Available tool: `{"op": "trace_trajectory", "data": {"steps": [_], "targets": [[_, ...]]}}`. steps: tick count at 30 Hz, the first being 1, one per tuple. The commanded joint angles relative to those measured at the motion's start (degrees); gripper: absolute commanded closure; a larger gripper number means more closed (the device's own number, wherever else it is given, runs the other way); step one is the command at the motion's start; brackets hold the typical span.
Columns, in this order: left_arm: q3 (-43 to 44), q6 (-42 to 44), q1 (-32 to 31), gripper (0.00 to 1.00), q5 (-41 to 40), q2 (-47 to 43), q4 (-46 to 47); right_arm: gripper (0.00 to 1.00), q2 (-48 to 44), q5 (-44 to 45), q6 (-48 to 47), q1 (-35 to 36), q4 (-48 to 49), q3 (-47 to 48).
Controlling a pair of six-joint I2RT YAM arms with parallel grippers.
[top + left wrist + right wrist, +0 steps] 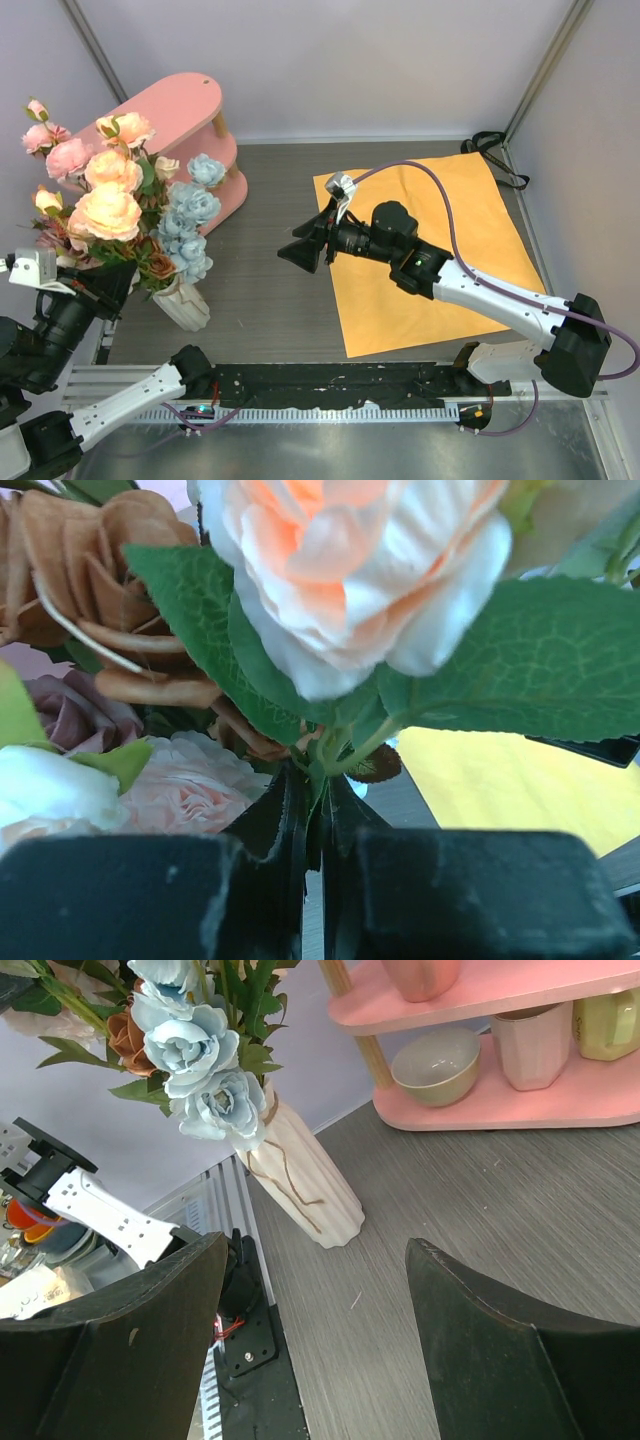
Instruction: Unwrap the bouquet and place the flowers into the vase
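Observation:
The flowers (110,200) stand unwrapped in the ribbed cream vase (185,305) at the table's left; pink, peach and pale-blue blooms spread above it. My left gripper (112,283) reaches into the bunch from the left. In the left wrist view it (315,790) is shut on a green stem just under a peach rose (350,570). The bouquet's orange sheet (450,250) lies flat on the right. My right gripper (305,250) hovers open and empty over the table's middle, facing the vase (300,1185) and blue blooms (200,1050), its own jaws (315,1250) wide apart.
A pink three-tier shelf (185,110) stands behind the vase, holding a bowl (435,1060) and cups (530,1045). A black ribbon (490,145) lies at the sheet's far corner. A black rail (330,385) runs along the near edge.

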Motion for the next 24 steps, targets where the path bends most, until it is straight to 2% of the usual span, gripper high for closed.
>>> {"op": "trace_trajectory", "data": {"steps": [1, 3, 6, 7, 10, 14, 16, 20, 22, 24], "targets": [[-1.34, -1.32, 0.22, 0.94, 0.52, 0.35, -2.42, 0.22, -0.77, -0.45, 0.7, -0.02, 2.78, -0.11], [-0.73, -1.93, 0.22, 0.92, 0.69, 0.09, -2.95, 0.22, -0.95, -0.36, 0.7, -0.11, 2.69, -0.11], [2.16, -2.9, 0.22, 0.64, 1.4, 0.35, -2.95, 0.22, -0.77, -0.09, 0.53, -0.02, 2.34, -0.11], [4.0, -3.16, 0.22, 0.5, 2.53, 0.44, -2.42, 0.22, -0.77, -0.01, 0.53, -0.02, 1.81, -0.02], [8.3, -3.87, 0.22, 0.32, 5.52, 1.31, -1.02, 0.22, -0.68, 0.78, 0.53, -0.02, 0.32, 0.33], [13.24, -3.96, 0.22, 0.2, 14.46, 2.63, 3.54, 0.22, -1.56, 4.38, -0.17, -0.02, -3.54, 1.12], [16.21, -3.96, 0.22, 0.17, 17.64, 4.03, 7.14, 0.21, -2.35, 7.53, -1.31, -0.02, -7.04, 2.08], [21.23, -3.34, 0.22, 0.16, 26.34, 8.78, 14.35, 0.18, -3.32, 13.96, -2.11, -0.11, -12.77, 3.84], [24.65, -2.99, 0.22, 0.16, 32.58, 13.33, 18.3, 0.16, -3.58, 16.33, -2.28, -0.11, -17.41, 5.24], [28.43, -2.55, 0.22, 0.15, 39.76, 17.03, 21.03, 0.14, -3.93, 22.64, -1.5, -0.11, -20.24, 6.04]]}}
